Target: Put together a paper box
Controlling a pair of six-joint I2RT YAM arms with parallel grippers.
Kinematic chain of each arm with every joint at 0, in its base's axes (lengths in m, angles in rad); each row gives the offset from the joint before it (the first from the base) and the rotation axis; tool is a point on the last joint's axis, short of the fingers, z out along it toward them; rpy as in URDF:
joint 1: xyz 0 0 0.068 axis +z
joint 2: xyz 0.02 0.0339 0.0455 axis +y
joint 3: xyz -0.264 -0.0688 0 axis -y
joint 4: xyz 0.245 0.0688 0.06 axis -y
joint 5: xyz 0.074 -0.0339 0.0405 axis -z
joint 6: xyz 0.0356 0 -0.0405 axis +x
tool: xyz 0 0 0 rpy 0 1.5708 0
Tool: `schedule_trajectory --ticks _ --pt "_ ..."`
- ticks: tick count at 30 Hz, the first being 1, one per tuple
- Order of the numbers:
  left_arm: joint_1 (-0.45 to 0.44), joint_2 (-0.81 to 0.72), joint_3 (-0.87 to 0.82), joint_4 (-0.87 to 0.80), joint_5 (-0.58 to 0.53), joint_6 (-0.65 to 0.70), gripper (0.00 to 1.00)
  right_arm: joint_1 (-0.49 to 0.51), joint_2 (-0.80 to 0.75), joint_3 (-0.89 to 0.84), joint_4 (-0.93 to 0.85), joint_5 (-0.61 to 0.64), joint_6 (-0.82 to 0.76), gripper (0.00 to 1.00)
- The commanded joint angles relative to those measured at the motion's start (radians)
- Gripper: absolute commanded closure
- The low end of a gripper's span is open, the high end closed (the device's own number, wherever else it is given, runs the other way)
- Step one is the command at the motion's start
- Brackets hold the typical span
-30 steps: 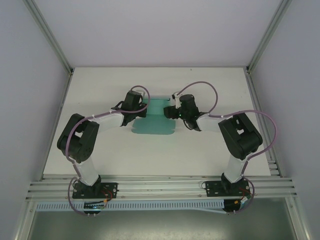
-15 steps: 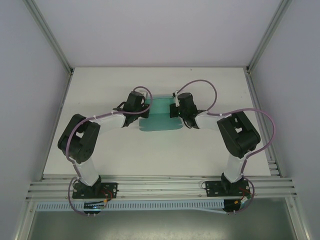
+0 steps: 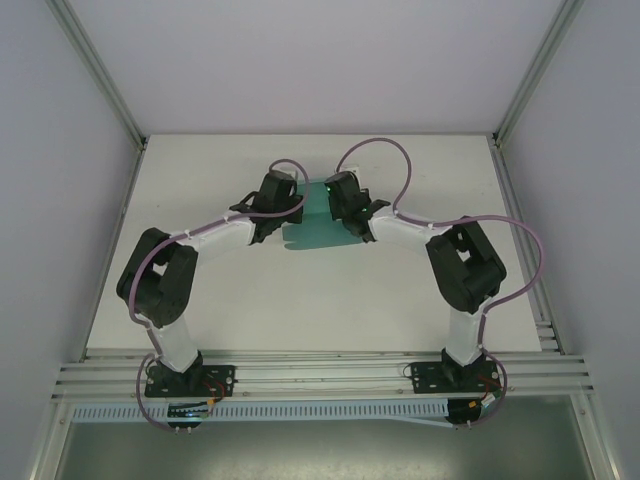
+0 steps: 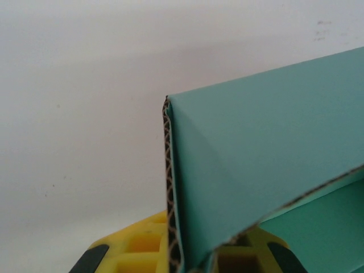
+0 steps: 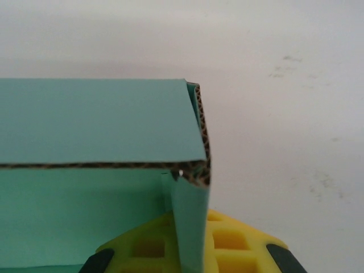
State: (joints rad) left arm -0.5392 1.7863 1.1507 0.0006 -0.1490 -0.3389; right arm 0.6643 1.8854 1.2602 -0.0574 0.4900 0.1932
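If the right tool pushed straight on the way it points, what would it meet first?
The paper box the right tool is shut on: its folded wall stands ahead. Beyond that, probably the white table, though depth is unclear.

The paper box is held above the table in the upper middle of the top view, between the two arms' ends. The left gripper is at its left edge and the right gripper at its upper right edge. The arm bases stand at the bottom left and bottom right.

In the left wrist view the paper box fills the right half, and a raised wall runs down to the bottom centre between the fingers. In the right wrist view it takes the left and centre, with a wall dropping between the fingers there too.
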Motion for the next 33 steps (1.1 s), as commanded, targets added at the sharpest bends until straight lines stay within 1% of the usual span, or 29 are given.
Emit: schedule_trajectory --ticks 1,3,4,5,6,7,10,12,15,17,20,23,24,27,28,30,31,33 --pt "0.041 -0.069 0.021 -0.19 -0.222 0.017 1.0 -0.082 0.068 0.008 -0.268 0.44 -0.049 1.0" --pt "0.04 -0.07 0.04 -0.227 -0.258 -0.008 1.0 -0.071 0.107 0.049 -0.304 0.528 -0.086 1.0" --pt "0.041 -0.071 0.047 -0.24 -0.272 -0.016 1.0 -0.07 0.129 0.083 -0.365 0.575 -0.05 1.0" --pt "0.041 -0.071 0.053 -0.248 -0.281 -0.026 1.0 -0.074 0.145 0.12 -0.444 0.613 0.031 1.0" --pt "0.041 -0.072 0.055 -0.252 -0.284 -0.04 1.0 -0.081 0.151 0.151 -0.524 0.624 0.141 1.0" --pt "0.04 -0.071 0.052 -0.249 -0.272 -0.05 1.0 -0.087 0.145 0.158 -0.549 0.611 0.217 1.0" --pt "0.041 -0.07 0.028 -0.209 -0.205 -0.06 1.0 -0.096 0.107 0.136 -0.498 0.564 0.361 1.0" --pt "0.039 -0.068 0.017 -0.194 -0.168 -0.066 1.0 -0.097 0.086 0.132 -0.469 0.519 0.429 1.0" --pt "0.037 -0.071 0.009 -0.188 -0.149 -0.079 1.0 -0.126 0.07 0.127 -0.399 0.438 0.446 1.0" --pt "0.036 -0.071 0.006 -0.186 -0.147 -0.077 1.0 -0.127 0.073 0.135 -0.38 0.426 0.437 1.0" --pt "0.035 -0.072 0.006 -0.184 -0.138 -0.066 1.0 -0.117 0.089 0.143 -0.355 0.448 0.357 1.0" --pt "0.034 -0.071 0.009 -0.178 -0.129 -0.041 1.0 -0.106 0.085 0.08 -0.171 0.467 0.093 1.0" --pt "0.034 -0.071 0.012 -0.181 -0.13 -0.036 1.0 -0.107 0.075 0.032 -0.062 0.443 -0.042 1.0" --pt "0.034 -0.093 0.017 -0.186 -0.124 -0.039 1.0 -0.107 0.031 -0.104 0.21 0.367 -0.33 1.0" --pt "0.034 -0.1 0.015 -0.185 -0.121 -0.046 1.0 -0.107 0.018 -0.132 0.264 0.36 -0.383 1.0" --pt "0.033 -0.105 0.013 -0.184 -0.122 -0.055 1.0 -0.107 0.01 -0.131 0.265 0.372 -0.445 1.0" --pt "0.034 -0.108 0.014 -0.184 -0.121 -0.061 1.0 -0.107 0.015 -0.13 0.282 0.406 -0.468 1.0" --pt "0.034 -0.114 0.014 -0.187 -0.12 -0.067 1.0 -0.107 0.03 -0.11 0.262 0.436 -0.465 1.0"
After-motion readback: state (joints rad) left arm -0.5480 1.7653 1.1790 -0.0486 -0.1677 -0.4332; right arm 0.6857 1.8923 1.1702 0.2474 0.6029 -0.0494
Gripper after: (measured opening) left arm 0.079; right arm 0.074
